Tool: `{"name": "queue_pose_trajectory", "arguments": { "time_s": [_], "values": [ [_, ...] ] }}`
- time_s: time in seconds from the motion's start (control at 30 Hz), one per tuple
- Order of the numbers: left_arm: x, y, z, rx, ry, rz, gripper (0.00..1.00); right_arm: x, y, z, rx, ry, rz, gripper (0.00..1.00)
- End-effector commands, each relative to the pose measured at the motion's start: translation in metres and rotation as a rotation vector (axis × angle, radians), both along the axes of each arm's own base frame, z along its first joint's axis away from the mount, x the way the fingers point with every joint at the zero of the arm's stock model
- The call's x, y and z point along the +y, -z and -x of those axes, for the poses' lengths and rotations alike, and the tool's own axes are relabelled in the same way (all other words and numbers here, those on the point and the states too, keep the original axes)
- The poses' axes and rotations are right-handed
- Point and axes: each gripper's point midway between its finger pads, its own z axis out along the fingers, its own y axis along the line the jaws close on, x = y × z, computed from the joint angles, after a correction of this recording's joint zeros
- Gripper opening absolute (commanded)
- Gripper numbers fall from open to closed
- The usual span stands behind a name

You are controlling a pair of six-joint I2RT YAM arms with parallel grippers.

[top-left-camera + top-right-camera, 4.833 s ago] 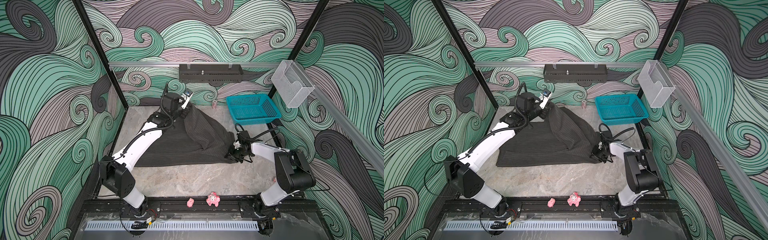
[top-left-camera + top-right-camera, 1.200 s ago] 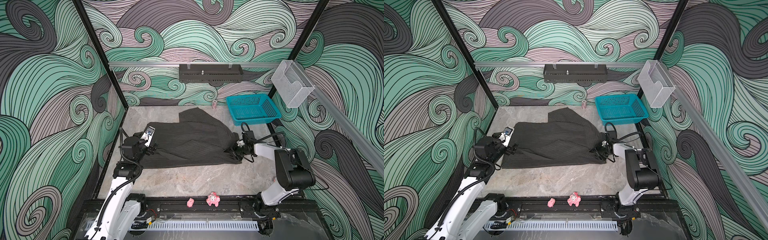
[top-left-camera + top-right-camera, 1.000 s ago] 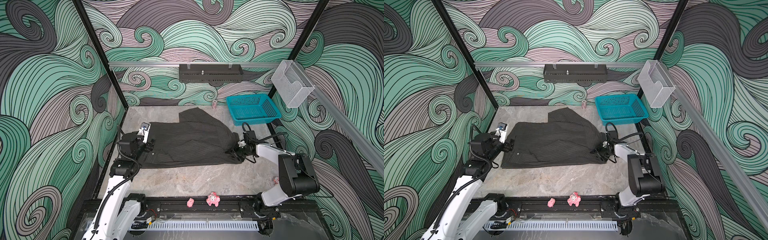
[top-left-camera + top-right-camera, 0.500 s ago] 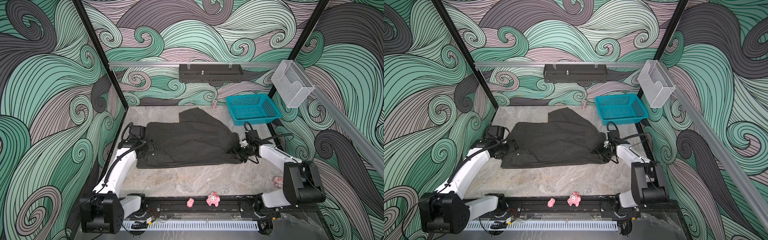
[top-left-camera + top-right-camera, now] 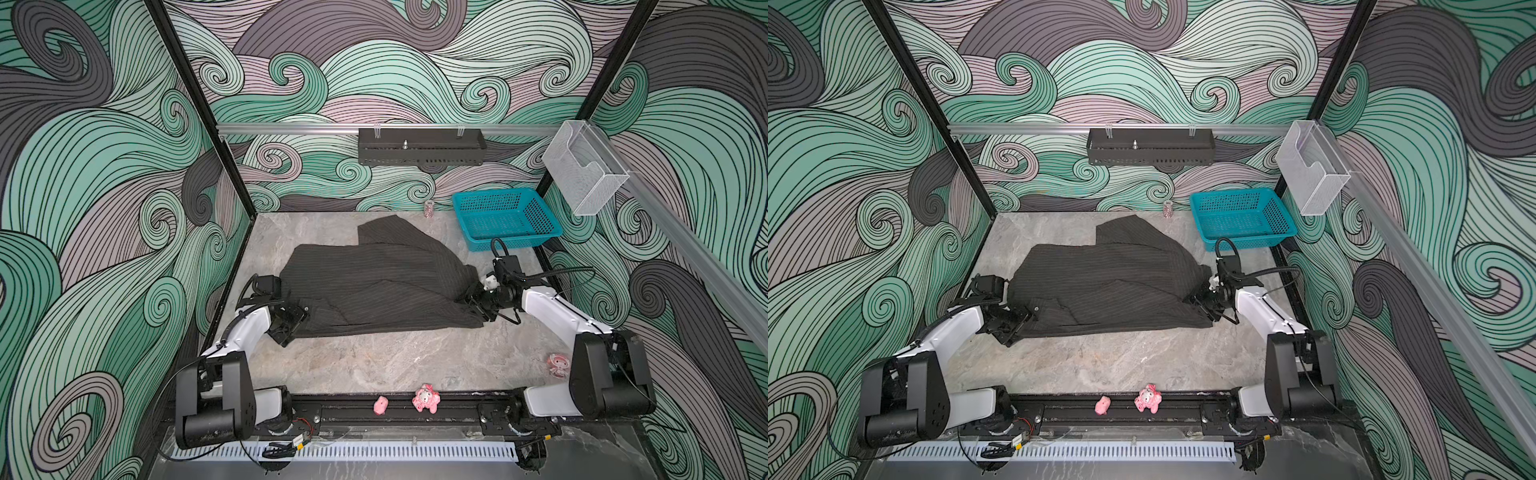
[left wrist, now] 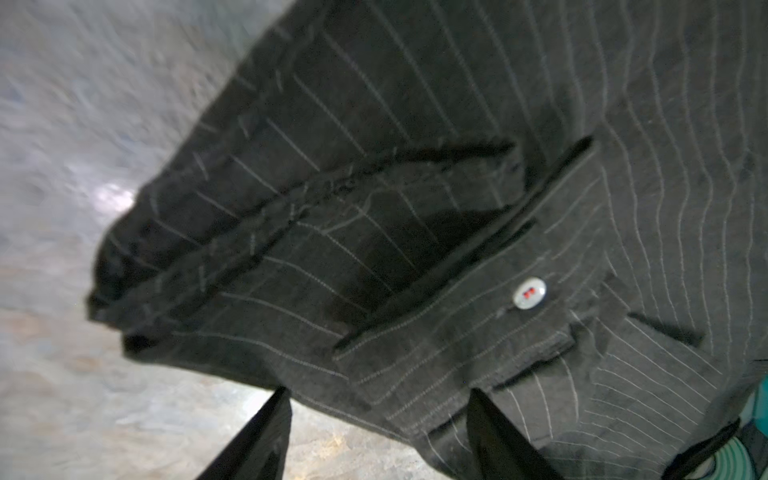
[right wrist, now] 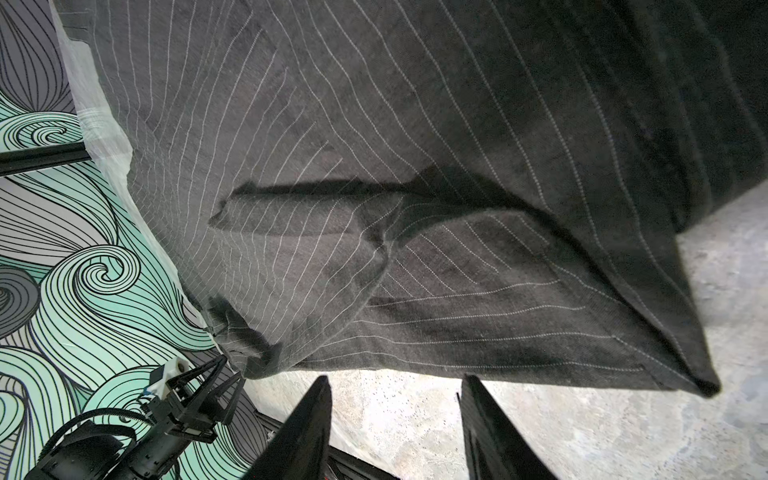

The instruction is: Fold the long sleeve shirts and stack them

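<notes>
One shirt (image 5: 382,286) appears folded once; further folds remain. Left gripper (image 6: 378,390) and right gripper (image 7: 395,378) flank it, jaws spread, pinching nothing.

A dark pinstriped shirt (image 6: 457,124) with a pale button (image 6: 529,293) lies on the grey table (image 6: 83,166); the end effector (image 6: 378,390) gapes at its edge.

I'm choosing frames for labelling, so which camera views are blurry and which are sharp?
Left wrist view: motion-blurred, the table smeared and the lines on the pinstriped shirt soft; right wrist view: crisp lines, bowed by lens distortion, with a dark shadow along one fold; both top views: sharp, evenly lit.
</notes>
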Motion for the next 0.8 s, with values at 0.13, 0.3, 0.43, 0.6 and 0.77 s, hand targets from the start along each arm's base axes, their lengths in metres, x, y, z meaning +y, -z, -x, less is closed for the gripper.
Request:
{"name": "queue_pose_trajectory", "arguments": {
  "time_s": [0.13,0.3,0.43,0.6,0.77],
  "values": [
    [-0.003,-0.016,-0.029,-0.129,-0.055,0.062,0.58,0.001,-0.011,-0.003,-0.03,-0.02,0.005,0.52],
    [0.0,-0.017,-0.034,-0.133,-0.062,0.068,0.51,0.001,-0.012,-0.004,-0.031,-0.02,0.003,0.52],
    [-0.004,-0.015,-0.031,-0.106,-0.054,0.092,0.59,0.0,-0.01,-0.003,-0.025,-0.021,0.005,0.52],
    [-0.004,-0.03,-0.022,-0.1,-0.032,0.085,0.69,0.001,-0.003,-0.002,-0.011,-0.024,0.001,0.52],
    [-0.002,-0.048,-0.017,-0.113,-0.031,0.068,0.68,0.002,-0.001,-0.002,-0.006,-0.02,-0.002,0.51]
  ]
}}
